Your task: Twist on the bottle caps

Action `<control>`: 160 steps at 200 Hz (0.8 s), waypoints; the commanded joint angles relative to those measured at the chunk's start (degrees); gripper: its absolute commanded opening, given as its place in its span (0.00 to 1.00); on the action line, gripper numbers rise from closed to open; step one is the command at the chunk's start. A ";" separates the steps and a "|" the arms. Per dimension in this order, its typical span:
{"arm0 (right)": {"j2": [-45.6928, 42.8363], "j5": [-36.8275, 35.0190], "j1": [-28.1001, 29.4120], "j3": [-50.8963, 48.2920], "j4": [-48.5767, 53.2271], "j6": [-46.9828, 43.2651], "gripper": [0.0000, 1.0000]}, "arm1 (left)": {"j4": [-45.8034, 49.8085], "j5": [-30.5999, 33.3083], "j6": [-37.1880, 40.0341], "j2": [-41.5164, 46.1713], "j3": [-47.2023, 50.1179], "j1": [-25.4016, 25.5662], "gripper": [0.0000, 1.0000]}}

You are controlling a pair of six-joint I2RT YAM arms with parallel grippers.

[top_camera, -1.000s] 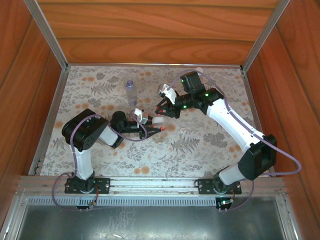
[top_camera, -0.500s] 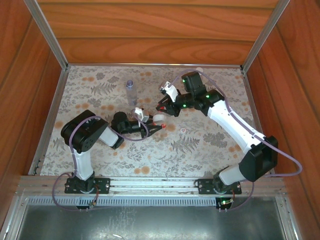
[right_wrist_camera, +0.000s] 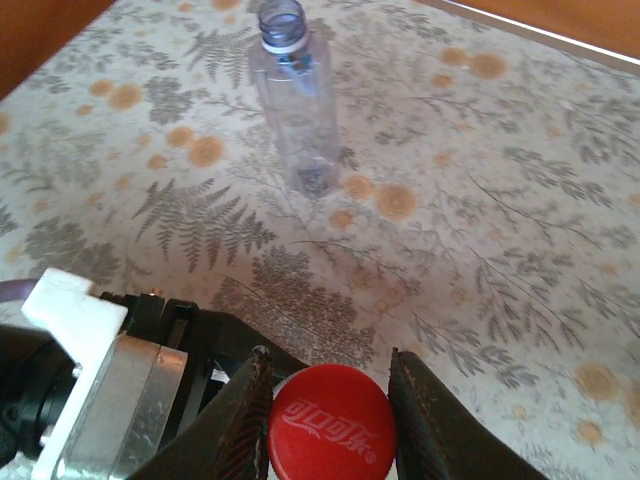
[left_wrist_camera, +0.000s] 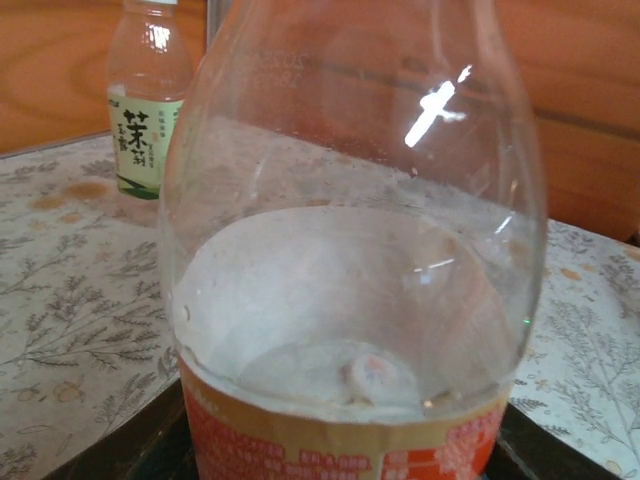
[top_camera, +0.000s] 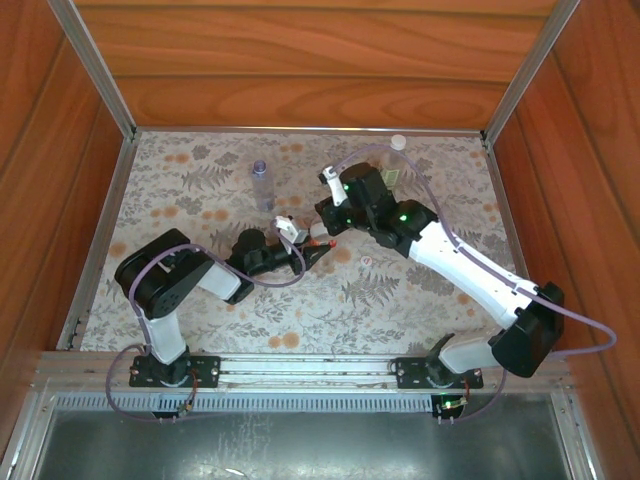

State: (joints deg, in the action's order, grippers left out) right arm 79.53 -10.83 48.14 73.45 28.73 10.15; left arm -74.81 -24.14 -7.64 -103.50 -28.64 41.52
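Red plastic with a white Chinese script logo: one red cap [right_wrist_camera: 330, 425] is pinched between the fingers of the right gripper [right_wrist_camera: 328, 362], just beside the left gripper [top_camera: 303, 250]. The left gripper clasps the red-labelled bottle [left_wrist_camera: 350, 300], whose small white print is unreadable. Beyond the right fingertips stands one unlabelled bluish bottle [right_wrist_camera: 295, 100], uncapped. The third bottle, the green-labelled bottle [left_wrist_camera: 148, 95], carries black Chinese characters.

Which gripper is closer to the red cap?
Right. The right gripper grips the red cap between its fingers; the left gripper holds the bottle lower down.
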 commanded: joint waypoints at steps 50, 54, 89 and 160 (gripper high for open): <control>2.24 -15.81 5.36 0.80 10.61 7.10 0.35 | 6.07 6.25 0.86 0.28 -0.21 -0.42 0.53; 1.87 -15.25 5.27 0.73 9.54 5.96 0.36 | 6.29 5.98 0.87 0.19 -0.10 -0.43 0.53; -1.43 -3.84 3.96 1.06 2.07 -3.24 0.57 | 7.11 0.51 1.81 -0.63 0.12 -0.97 0.53; -8.13 26.35 -9.88 -2.04 -0.36 -13.90 0.67 | 7.26 -16.49 4.28 -2.39 -0.09 -2.50 0.53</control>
State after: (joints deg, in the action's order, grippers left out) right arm 72.47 -1.54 42.72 73.28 29.02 3.27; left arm -73.82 -31.29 -4.89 -103.57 -28.93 39.66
